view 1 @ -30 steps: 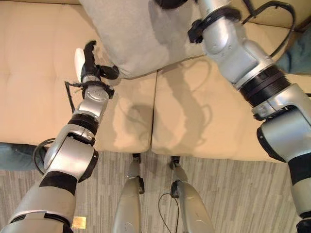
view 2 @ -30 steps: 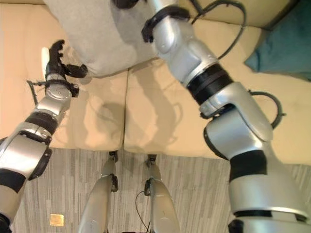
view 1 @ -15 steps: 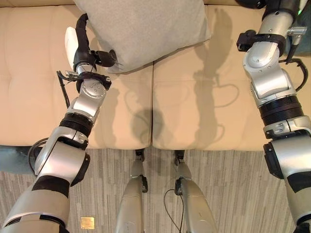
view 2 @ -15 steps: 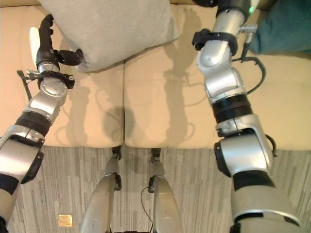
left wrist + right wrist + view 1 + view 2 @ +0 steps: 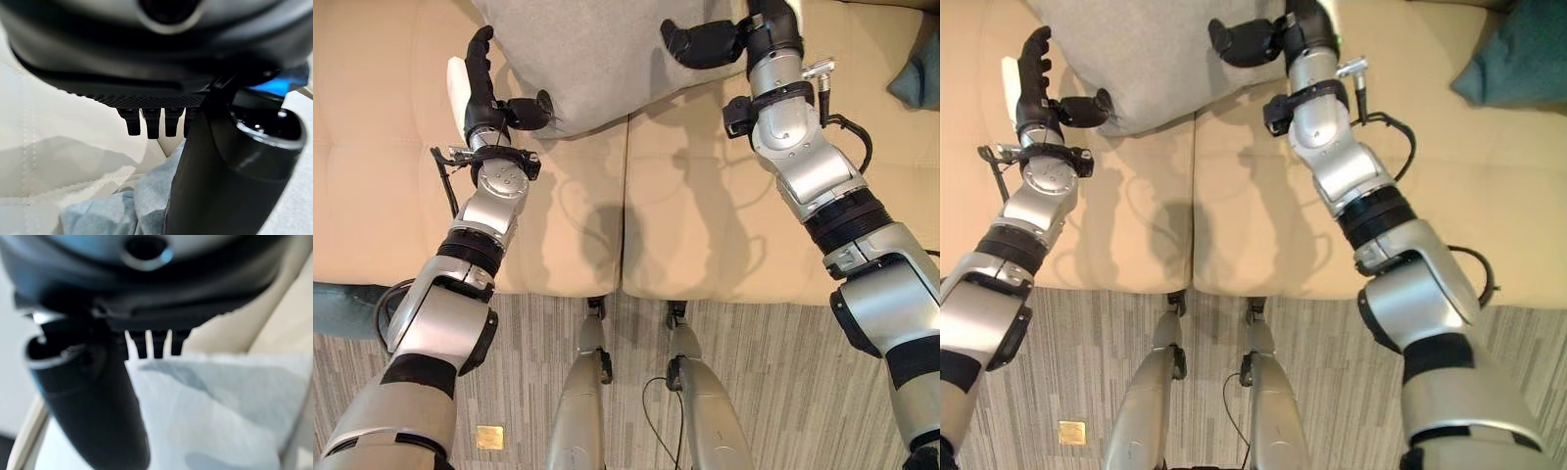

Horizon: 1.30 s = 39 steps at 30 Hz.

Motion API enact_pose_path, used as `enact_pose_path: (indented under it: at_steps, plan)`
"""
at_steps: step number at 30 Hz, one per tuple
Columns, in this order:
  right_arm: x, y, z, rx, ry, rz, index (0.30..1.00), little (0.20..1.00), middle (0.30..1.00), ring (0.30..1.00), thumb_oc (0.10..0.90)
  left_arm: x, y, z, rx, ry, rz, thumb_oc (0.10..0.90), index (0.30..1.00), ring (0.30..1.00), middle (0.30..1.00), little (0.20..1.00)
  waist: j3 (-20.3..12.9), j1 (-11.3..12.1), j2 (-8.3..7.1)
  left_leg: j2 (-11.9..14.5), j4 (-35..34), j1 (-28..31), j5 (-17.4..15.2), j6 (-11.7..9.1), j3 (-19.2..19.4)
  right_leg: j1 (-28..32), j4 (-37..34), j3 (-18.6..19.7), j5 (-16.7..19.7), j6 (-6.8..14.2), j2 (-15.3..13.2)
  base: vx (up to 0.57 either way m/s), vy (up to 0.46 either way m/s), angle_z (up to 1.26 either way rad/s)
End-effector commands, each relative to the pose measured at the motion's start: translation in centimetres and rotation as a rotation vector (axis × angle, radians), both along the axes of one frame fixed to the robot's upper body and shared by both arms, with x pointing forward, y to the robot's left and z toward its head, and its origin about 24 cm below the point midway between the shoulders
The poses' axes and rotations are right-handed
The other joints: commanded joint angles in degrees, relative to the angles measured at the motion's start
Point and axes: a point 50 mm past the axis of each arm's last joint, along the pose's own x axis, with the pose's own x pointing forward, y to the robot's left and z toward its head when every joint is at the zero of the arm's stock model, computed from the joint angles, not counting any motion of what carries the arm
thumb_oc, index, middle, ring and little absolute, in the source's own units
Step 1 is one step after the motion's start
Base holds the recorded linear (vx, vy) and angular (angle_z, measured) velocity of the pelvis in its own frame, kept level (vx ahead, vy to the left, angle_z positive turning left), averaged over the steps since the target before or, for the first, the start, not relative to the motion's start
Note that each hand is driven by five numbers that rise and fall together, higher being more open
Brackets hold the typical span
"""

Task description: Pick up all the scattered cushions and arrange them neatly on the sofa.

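Flanking the grey cushion point(image 5: 597, 54) from both sides, the two hands sit at the upper part of the frame with the cushion lying between them on the tan sofa point(image 5: 382, 186), straddling the seam between the two seat pads. The left hand point(image 5: 484, 93) is at the cushion's lower left corner in the upper left of the frame: its fingers stand straight and its thumb reaches across to touch the corner, so it looks relaxed rather than clamped. The right hand point(image 5: 705, 44) comes in at the upper middle, its thumb lying over the cushion's right edge and its fingers straight, not curled round the fabric as far as I can judge. The cushion's long side runs across the frame from one hand to the other, tilted a little, with its top edge cut off by the frame. A teal cushion point(image 5: 1518, 54) lies at the far upper right, nearer the right arm, and is probably the next thing to square up.
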Motion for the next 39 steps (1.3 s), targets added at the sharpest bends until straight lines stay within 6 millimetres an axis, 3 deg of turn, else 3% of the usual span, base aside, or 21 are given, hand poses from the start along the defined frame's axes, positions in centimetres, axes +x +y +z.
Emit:
enact_pose_path:
  at_steps: [1, 5, 9, 11, 14, 16, 17, 21, 22, 24, 25, 26, 27, 29, 32, 33, 34, 35, 36, 38, 39]
  plan:
    - [-0.6, 2.3, 2.3, -0.036, -0.048, 0.089, 0.3, 0.3, 0.3, 0.3, 0.4, 0.3, -2.0, 1.5, -0.051, -0.074, -0.12, 0.4, 0.3, 0.3, 0.3, 0.3, -7.6, 0.9, -1.46, 1.37, -0.02, 3.35, -7.73, -5.58, 0.84, 0.16, 2.06, -0.36, -7.73, 4.26, -2.67, 0.0, 0.0, 0.0]
    - [0.1, 0.9, 1.8, 0.006, -0.04, 0.003, 0.3, 0.3, 0.3, 0.3, 0.4, 0.2, -3.5, 3.8, 0.049, -0.117, -0.131, 0.4, 0.3, 0.3, 0.3, 0.3, -6.71, 0.63, -0.95, 1.59, -0.02, 3.24, -7.64, -5.68, 1.17, -0.2, 2.36, -0.73, -7.91, 4.37, -2.65, 0.0, 0.0, 0.0]
    - [0.1, 0.2, 1.9, 0.061, -0.088, -0.075, 0.3, 0.3, 0.3, 0.3, 0.4, 0.1, -3.6, 5.4, 0.163, -0.145, -0.037, 0.4, 0.3, 0.3, 0.3, 0.3, -6.62, 0.07, -0.91, 1.62, -0.02, 3.26, -7.79, -5.59, 1.29, -0.4, 2.75, -0.6, -8.21, 4.4, -2.58, 0.0, 0.0, 0.0]
    - [-0.3, 0.0, 2.9, 0.125, -0.157, -0.1, 0.3, 0.3, 0.3, 0.3, 0.4, -0.2, -3.1, 7.1, 0.272, -0.186, 0.044, 0.4, 0.3, 0.3, 0.3, 0.3, -6.37, -0.37, -0.71, 1.69, -0.02, 3.23, -7.96, -5.47, 1.46, -0.63, 2.86, -0.38, -8.19, 4.54, -2.56, 0.0, 0.0, 0.0]
    - [-0.7, -0.2, 3.4, 0.162, -0.199, -0.109, 0.3, 0.3, 0.3, 0.3, 0.4, -0.5, -2.9, 7.8, 0.3, -0.212, 0.073, 0.4, 0.3, 0.3, 0.3, 0.3, -6.19, -0.62, -0.56, 1.72, -0.02, 3.16, -8.13, -5.39, 1.62, -0.91, 2.85, -0.24, -8.22, 4.65, -2.54, 0.0, 0.0, 0.0]
    - [-1.2, -0.1, 3.9, 0.198, -0.242, -0.105, 0.58, 0.58, 0.58, 0.58, 0.587, -0.6, -2.9, 8.3, 0.322, -0.231, 0.1, 0.4, 0.3, 0.3, 0.3, 0.3, -6.2, -1.01, -0.44, 1.75, -0.02, 3.05, -8.22, -5.35, 1.88, -1.2, 2.85, 0.0, -8.25, 4.72, -2.46, 0.02, -0.01, -0.04]
    - [-1.8, 0.0, 3.9, 0.225, -0.283, -0.087, 0.9, 0.9, 0.9, 0.9, 0.8, -0.8, -2.5, 8.4, 0.358, -0.238, 0.13, 0.4, 0.3, 0.3, 0.3, 0.3, -6.21, -1.47, -0.22, 1.91, -0.02, 3.1, -8.34, -5.29, 2.06, -1.39, 3.1, 0.34, -8.48, 4.67, -2.41, 0.0, 0.0, 0.0]
    - [-3.3, -0.6, 3.5, 0.262, -0.365, -0.039, 0.9, 0.9, 0.9, 0.9, 0.8, -1.2, -0.8, 8.6, 0.448, -0.251, 0.227, 0.4, 0.3, 0.3, 0.3, 0.3, -6.2, -2.49, -0.03, 2.11, -0.02, 3.04, -8.27, -5.45, 2.49, -1.69, 3.45, 0.59, -8.64, 4.78, -2.25, 0.03, 0.011, -0.03]
    - [-3.8, -0.8, 2.8, 0.259, -0.378, -0.022, 0.9, 0.9, 0.9, 0.9, 0.8, -1.3, -0.1, 8.6, 0.481, -0.243, 0.263, 0.4, 0.3, 0.3, 0.3, 0.3, -6.29, -2.97, -0.09, 2.19, -0.02, 3.16, -8.45, -5.48, 2.64, -1.49, 3.31, 0.71, -8.7, 4.82, -2.15, 0.07, 0.029, -0.04]
    - [-5.3, -3.0, 0.1, 0.247, -0.412, 0.01, 0.9, 0.9, 0.9, 0.9, 0.8, -2.3, 2.9, 9.1, 0.644, -0.248, 0.426, 0.4, 0.3, 0.3, 0.3, 0.3, -7.06, -4.81, -0.28, 2.82, -0.02, 3.45, -9.0, -5.63, 3.22, -0.97, 2.66, 0.51, -8.61, 5.08, -1.82, 0.08, 0.016, -0.01]
    - [-5.4, -3.1, -0.1, 0.249, -0.409, 0.007, 0.9, 0.9, 0.9, 0.9, 0.8, -2.2, 2.8, 9.0, 0.649, -0.246, 0.423, 0.4, 0.3, 0.3, 0.3, 0.3, -7.32, -4.65, -0.41, 2.81, -0.02, 3.44, -9.01, -5.64, 3.24, -0.96, 2.61, 0.52, -8.6, 5.08, -1.82, 0.08, 0.022, -0.02]
    - [-6.4, -5.0, -2.4, 0.244, -0.401, 0.017, 0.9, 0.9, 0.9, 0.9, 0.8, -3.2, 5.3, 9.8, 0.781, -0.236, 0.561, 0.4, 0.3, 0.3, 0.3, 0.3, -7.5, -6.21, -0.62, 3.28, -0.02, 3.51, -9.3, -5.73, 3.69, -1.0, 2.51, 0.3, -8.33, 5.36, -1.68, 0.05, 0.018, -0.08]
    - [-6.5, -5.2, -2.6, 0.247, -0.397, 0.013, 0.9, 0.9, 0.9, 0.9, 0.8, -3.2, 5.1, 9.7, 0.787, -0.235, 0.556, 0.4, 0.3, 0.3, 0.3, 0.3, -7.77, -5.95, -0.81, 3.27, -0.02, 3.5, -9.32, -5.73, 3.73, -1.02, 2.48, 0.34, -8.34, 5.36, -1.7, 0.08, 0.04, -0.09]
    - [-7.4, -7.3, -5.6, 0.258, -0.349, -0.01, 0.9, 0.9, 0.9, 0.9, 0.8, -4.3, 8.3, 10.1, 0.889, -0.181, 0.704, 0.4, 0.3, 0.3, 0.3, 0.3, -8.0, -7.73, -1.07, 3.55, -0.02, 3.56, -9.79, -5.59, 4.33, -1.24, 2.33, 0.37, -8.05, 5.62, -1.62, 0.05, 0.039, -0.06]
    - [-7.8, -8.4, -7.1, 0.277, -0.316, -0.031, 0.9, 0.9, 0.9, 0.9, 0.8, -4.7, 9.5, 9.9, 0.916, -0.144, 0.753, 0.4, 0.3, 0.3, 0.3, 0.3, -8.28, -8.23, -1.35, 3.65, -0.02, 3.61, -10.04, -5.48, 4.63, -1.43, 2.25, 0.39, -7.83, 5.74, -1.64, 0.04, 0.047, -0.12]
    - [-8.5, -10.8, -10.4, 0.288, -0.246, -0.127, 0.9, 0.9, 0.9, 0.9, 0.8, -6.0, 12.5, 9.9, 0.93, -0.071, 0.87, 0.4, 0.3, 0.3, 0.3, 0.3, -8.57, -10.01, -1.39, 4.08, -0.02, 3.75, -10.44, -5.18, 5.73, -1.9, 2.01, 0.5, -7.47, 5.91, -1.61, 0.07, 0.08, -0.31]
    - [-8.6, -11.5, -11.5, 0.309, -0.207, -0.149, 0.9, 0.9, 0.9, 0.9, 0.8, -6.0, 12.8, 9.8, 0.907, -0.059, 0.868, 0.447, 0.371, 0.371, 0.371, 0.371, -8.62, -10.34, -1.45, 4.12, -0.02, 3.84, -10.56, -5.08, 5.99, -2.03, 2.05, 0.63, -7.5, 5.91, -1.62, 0.08, 0.094, -0.36]
    - [-8.7, -12.0, -12.4, 0.33, -0.176, -0.171, 0.9, 0.9, 0.9, 0.9, 0.8, -5.9, 12.9, 9.4, 0.858, -0.041, 0.842, 0.8, 0.9, 0.9, 0.9, 0.9, -8.55, -10.85, -1.48, 4.09, -0.02, 4.03, -10.65, -4.95, 6.15, -2.1, 2.19, 0.73, -7.56, 5.88, -1.64, 0.03, 0.028, -0.28]
    - [-8.7, -12.1, -12.4, 0.33, -0.175, -0.171, 0.9, 0.9, 0.9, 0.9, 0.8, -5.9, 12.9, 9.4, 0.858, -0.04, 0.841, 0.8, 0.9, 0.9, 0.9, 0.9, -8.59, -10.81, -1.46, 4.09, -0.02, 4.04, -10.67, -4.95, 6.17, -2.11, 2.21, 0.75, -7.58, 5.88, -1.64, 0.03, 0.046, -0.24]
    - [-8.9, -13.3, -14.5, 0.386, -0.096, -0.22, 0.9, 0.9, 0.9, 0.9, 0.8, -4.8, 12.2, 7.9, 0.7, -0.005, 0.725, 0.8, 0.9, 0.9, 0.9, 0.9, -8.2, -11.72, -1.24, 3.89, -0.02, 4.66, -10.9, -4.65, 6.45, -1.93, 2.43, 1.07, -7.86, 5.69, -1.73, 0.05, 0.055, -0.15]
    - [-8.9, -13.9, -15.7, 0.435, -0.041, -0.242, 0.9, 0.9, 0.9, 0.9, 0.8, -3.7, 11.7, 5.7, 0.533, 0.044, 0.597, 0.8, 0.9, 0.9, 0.9, 0.9, -8.18, -12.14, -0.79, 3.65, -0.02, 5.35, -11.1, -4.4, 6.68, -1.67, 2.64, 1.41, -8.05, 5.49, -1.87, 0.05, 0.036, -0.08]
